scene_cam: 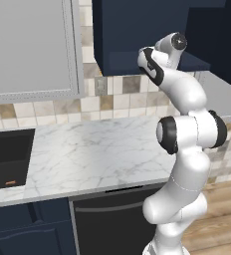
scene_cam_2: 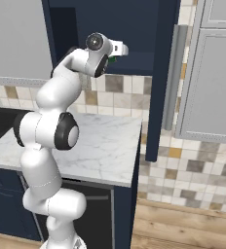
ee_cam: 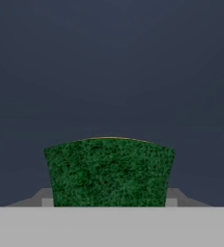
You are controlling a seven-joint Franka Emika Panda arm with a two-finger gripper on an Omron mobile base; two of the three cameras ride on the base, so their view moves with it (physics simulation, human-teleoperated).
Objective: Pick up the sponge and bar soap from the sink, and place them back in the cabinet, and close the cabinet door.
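Note:
The green face of the sponge (ee_cam: 109, 171) sits between my gripper's (ee_cam: 109, 200) fingertips, which are shut on it. My hand is raised into the open navy cabinet (scene_cam_2: 134, 29), facing its dark back wall, and a sliver of the sponge (scene_cam_2: 113, 59) shows green under the gripper (scene_cam_2: 118, 52). The cabinet door (scene_cam_2: 159, 73) stands open to the right, edge-on, with its long silver handle (scene_cam_2: 176, 78). Low on the left, the bar soap (scene_cam: 9, 183) is a small orange spot in the black sink (scene_cam: 8, 149).
A white marble counter (scene_cam: 97, 154) runs under the cabinet (scene_cam: 132, 35), with a dark dishwasher front (scene_cam: 112, 224) below. Light grey wall cabinets hang to the left (scene_cam: 33, 45) and to the right (scene_cam_2: 212, 73). Tiled backsplash lines the wall.

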